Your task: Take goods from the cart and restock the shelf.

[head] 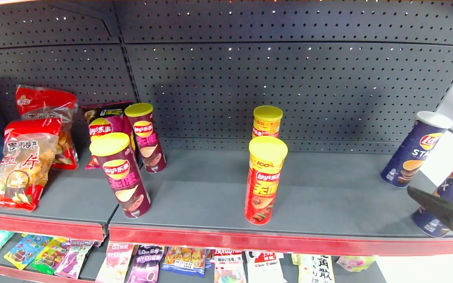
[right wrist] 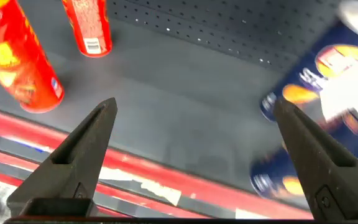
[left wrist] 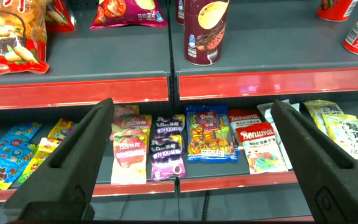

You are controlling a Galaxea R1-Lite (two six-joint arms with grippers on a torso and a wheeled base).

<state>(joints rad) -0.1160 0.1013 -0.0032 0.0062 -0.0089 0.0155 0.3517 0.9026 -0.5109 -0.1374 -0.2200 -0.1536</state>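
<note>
On the grey shelf [head: 210,196] stand two purple chip cans [head: 121,175], two red-and-yellow cans [head: 265,181] and a blue can [head: 415,151]. A second blue can [head: 452,194] stands at the shelf's front right corner. My right gripper [head: 439,184] is open and holds nothing, in front of that front blue can. In the right wrist view the right gripper [right wrist: 194,104] frames bare shelf, with blurred blue cans [right wrist: 328,68] on one side and red cans [right wrist: 17,62] on the other. My left gripper [left wrist: 192,104] is open and holds nothing, in front of the red shelf edge [left wrist: 272,84], below a purple can [left wrist: 205,31].
Red snack bags [head: 26,163] and a dark chip bag [head: 104,122] fill the shelf's left part. The lower shelf holds several small candy packets [left wrist: 210,134]. A perforated back panel [head: 289,78] closes the shelf behind. Free shelf room lies between the red cans and the blue cans.
</note>
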